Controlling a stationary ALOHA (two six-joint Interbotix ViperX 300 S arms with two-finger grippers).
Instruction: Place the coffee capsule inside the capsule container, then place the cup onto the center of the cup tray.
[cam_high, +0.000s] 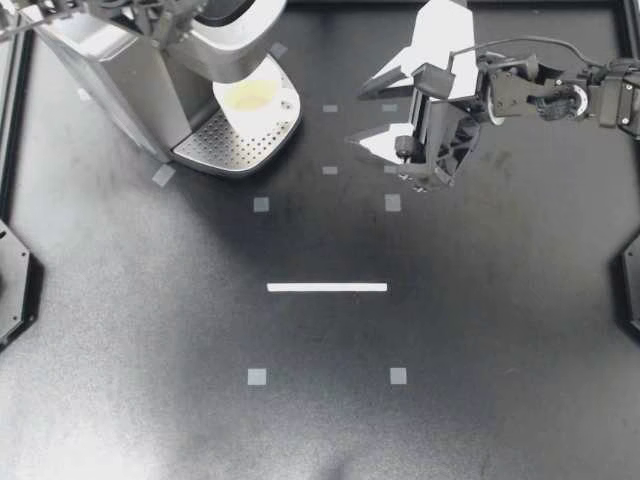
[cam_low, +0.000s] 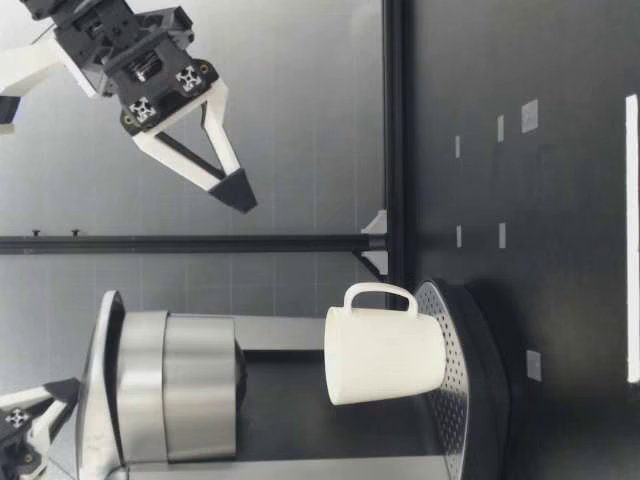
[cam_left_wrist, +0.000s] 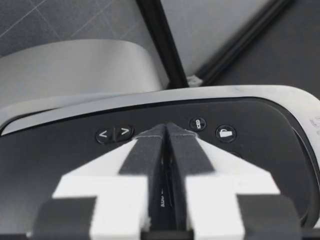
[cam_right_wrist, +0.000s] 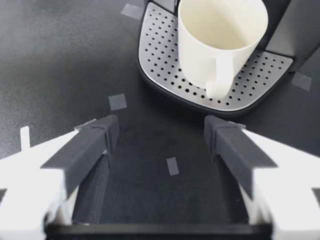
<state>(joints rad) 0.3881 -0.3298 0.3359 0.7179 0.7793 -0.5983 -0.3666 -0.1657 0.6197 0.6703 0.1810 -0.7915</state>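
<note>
Cup (cam_high: 255, 100): white, rigid, probably ceramic, so light, slick and breakable. Stands upright on the coffee machine's (cam_high: 110, 70) cup tray (cam_high: 215, 148). Take it by the handle or rim.
Right gripper (cam_high: 360, 112): jaws wide, empty, clear of the machine.
Left gripper (cam_left_wrist: 166, 131): jaws closed, empty, over the machine's top.

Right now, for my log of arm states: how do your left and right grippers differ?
My left gripper is shut tight; my right gripper is wide open. The left gripper is over the button panel of the coffee machine; the right gripper hangs above the table, facing the cup on the tray. Both hold nothing.
</note>
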